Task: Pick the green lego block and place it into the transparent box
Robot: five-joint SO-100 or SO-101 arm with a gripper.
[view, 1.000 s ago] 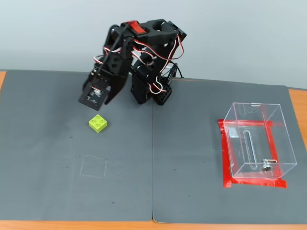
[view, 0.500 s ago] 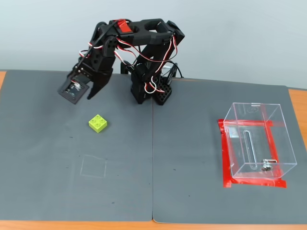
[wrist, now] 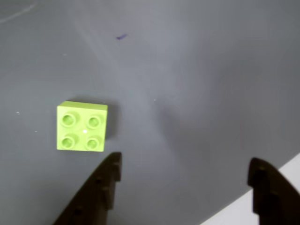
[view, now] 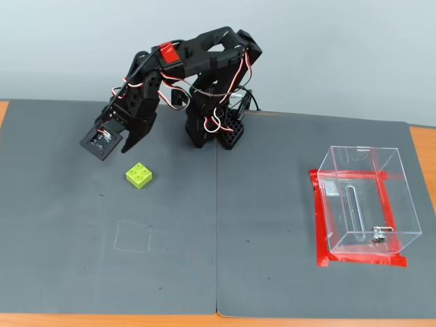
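We see the small lime-green square plastic lego block [view: 139, 176] with four round studs on top, lying flat on the dark grey mat [view: 204, 259] that covers the counter [view: 422, 146], on the left half of the fixed view. In the wrist view the same green block [wrist: 82, 126] sits left of the middle, with nothing touching it. The black two-finger gripper [view: 117, 144] hangs in the air just up and to the left of the block in the fixed view, and it holds nothing. In the wrist view the gripper [wrist: 187, 171] comes in from the bottom edge, and its two dark fingers [wrist: 101, 187] are spread wide apart. The block lies just above the left finger's tip and not between the two fingers. The black robot arm [view: 204, 75] with red and white wires bends over from its base at the back of the mat. A faint square outline [view: 133, 237] is drawn on the mat below the block in the fixed view. Far to the right stands the clear plastic open-topped box [view: 368, 197] with thin see-through walls and a small metal latch [view: 378, 235] low on its front. We see nothing lying inside it. The box rests inside a frame of red tape [view: 319, 218] stuck to the mat, well apart from the block and the gripper.
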